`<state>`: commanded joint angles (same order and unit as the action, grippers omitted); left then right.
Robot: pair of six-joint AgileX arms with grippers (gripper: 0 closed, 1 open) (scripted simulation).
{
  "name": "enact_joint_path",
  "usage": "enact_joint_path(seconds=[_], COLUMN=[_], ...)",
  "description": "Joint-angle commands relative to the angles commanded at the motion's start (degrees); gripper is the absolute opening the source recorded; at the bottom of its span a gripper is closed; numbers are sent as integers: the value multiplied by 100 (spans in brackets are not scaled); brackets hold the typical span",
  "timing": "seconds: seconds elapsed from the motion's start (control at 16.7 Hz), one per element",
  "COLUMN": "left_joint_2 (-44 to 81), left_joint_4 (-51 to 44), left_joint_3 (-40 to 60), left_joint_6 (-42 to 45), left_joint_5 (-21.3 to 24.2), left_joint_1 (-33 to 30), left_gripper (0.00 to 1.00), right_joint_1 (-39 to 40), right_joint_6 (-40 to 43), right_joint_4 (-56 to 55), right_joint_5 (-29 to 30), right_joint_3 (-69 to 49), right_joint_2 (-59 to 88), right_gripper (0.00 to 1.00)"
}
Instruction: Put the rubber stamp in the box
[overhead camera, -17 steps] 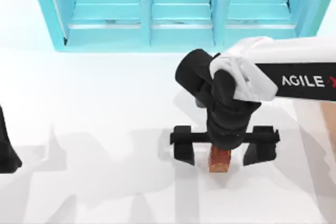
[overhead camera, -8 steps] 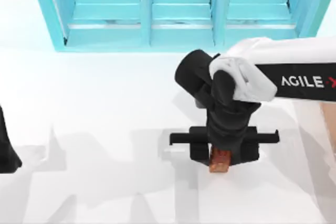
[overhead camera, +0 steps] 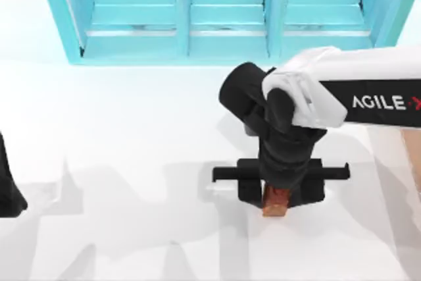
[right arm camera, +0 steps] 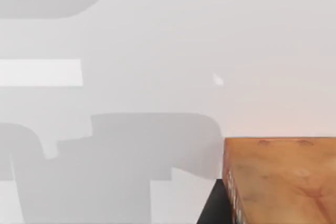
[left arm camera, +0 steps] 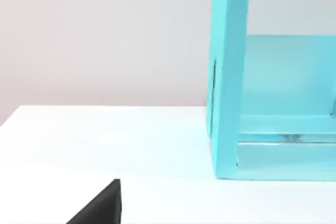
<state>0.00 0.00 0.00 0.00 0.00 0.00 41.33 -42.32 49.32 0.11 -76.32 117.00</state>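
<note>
The rubber stamp (overhead camera: 276, 203) is a small reddish-brown block on the white table, right of the middle in the top view. My right gripper (overhead camera: 279, 191) reaches straight down over it and is shut on it, one black finger pressed against each side. In the right wrist view the stamp's orange-tan face (right arm camera: 283, 179) is very close, with a black finger (right arm camera: 214, 205) beside it. A tan strip of the box (overhead camera: 413, 159) shows at the table's right edge, partly under my right arm. My left gripper (overhead camera: 6, 189) stays parked at the far left edge.
A large turquoise shelf unit (overhead camera: 223, 11) spans the back of the table, and its end wall (left arm camera: 228, 77) shows in the left wrist view. White tabletop (overhead camera: 131, 162) stretches between the two arms.
The right gripper's fingers, wide apart a second ago, have closed in onto the stamp. Over the last half second nothing has visibly moved.
</note>
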Motion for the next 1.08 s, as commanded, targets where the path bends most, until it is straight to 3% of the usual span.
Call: enact_joint_path(seconds=[0.3,0.84,1.08], left_joint_2=[0,0,0], left_joint_4=[0,0,0], left_joint_3=[0,0,0], left_joint_6=[0,0,0], left_joint_5=[0,0,0], left_joint_1=[0,0,0], left_gripper=[100,100,100], right_joint_1=[-3,-24,-28], right_joint_6=[8,21,22], right_joint_4=[94,1948,2100], right_joint_5=[2,0,0], right_joint_3=[-78,-1361,-1482], right_joint_2=[-40,-571,-627], right_gripper=[0,0,0])
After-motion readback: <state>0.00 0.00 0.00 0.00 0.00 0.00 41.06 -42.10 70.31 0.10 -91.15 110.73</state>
